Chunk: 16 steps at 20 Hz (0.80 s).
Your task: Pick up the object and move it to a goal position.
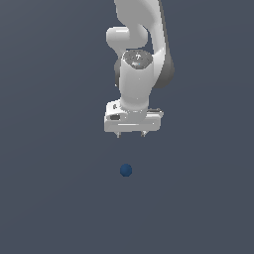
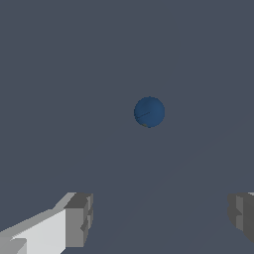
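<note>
A white robot arm [image 1: 141,54] hangs down over a flat, dark grey floor [image 1: 49,198]. At its end is the gripper [image 1: 131,134], white and blocky, with two short fingers pointing down. The fingers [image 1: 118,134] are spread wide apart and there is nothing between them.

A small, dark blue ball [image 1: 126,170] sits on the floor. In the exterior view it is below the gripper, with a clear gap of bare floor between the two. It sits about under the middle of the gripper, a little toward the exterior view's left. The gripper does not touch the ball.

In the wrist view the ball [image 2: 149,112] looks round and smooth, blue with a thin dark line. The two grey finger pads [image 2: 79,221] show at the edges of the picture, far from each other, and the gripper [image 2: 158,218] has only floor [image 2: 59,74] in its gap. The ball is well ahead of the pads, not between them.

It is hard to tell how high the gripper is above the floor, because the floor is plain and shows almost no shadow.
</note>
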Motion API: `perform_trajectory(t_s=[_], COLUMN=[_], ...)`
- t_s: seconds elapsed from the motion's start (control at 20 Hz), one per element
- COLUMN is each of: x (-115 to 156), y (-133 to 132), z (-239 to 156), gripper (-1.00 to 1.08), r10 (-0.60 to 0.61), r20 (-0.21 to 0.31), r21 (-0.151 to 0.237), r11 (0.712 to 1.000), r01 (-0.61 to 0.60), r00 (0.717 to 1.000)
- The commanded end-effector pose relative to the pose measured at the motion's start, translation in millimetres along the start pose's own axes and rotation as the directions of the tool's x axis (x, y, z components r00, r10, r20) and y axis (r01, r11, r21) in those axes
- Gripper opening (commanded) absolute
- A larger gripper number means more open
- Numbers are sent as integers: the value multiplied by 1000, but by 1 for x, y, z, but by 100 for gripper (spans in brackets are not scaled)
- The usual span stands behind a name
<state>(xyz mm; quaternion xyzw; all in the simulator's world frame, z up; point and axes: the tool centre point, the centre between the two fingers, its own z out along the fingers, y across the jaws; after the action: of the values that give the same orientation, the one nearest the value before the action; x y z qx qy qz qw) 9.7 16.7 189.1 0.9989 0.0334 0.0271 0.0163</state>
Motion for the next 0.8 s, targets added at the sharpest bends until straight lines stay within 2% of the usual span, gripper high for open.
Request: perform_trajectory(t_s=[0.0, 0.75], x=[0, 1], y=[0, -12], z=[0, -3], gripper=[100, 100], r10=[0, 14], r20=[0, -1], r21=[0, 4], r11=[1000, 1000], r01=[0, -14], r00=[1000, 1000])
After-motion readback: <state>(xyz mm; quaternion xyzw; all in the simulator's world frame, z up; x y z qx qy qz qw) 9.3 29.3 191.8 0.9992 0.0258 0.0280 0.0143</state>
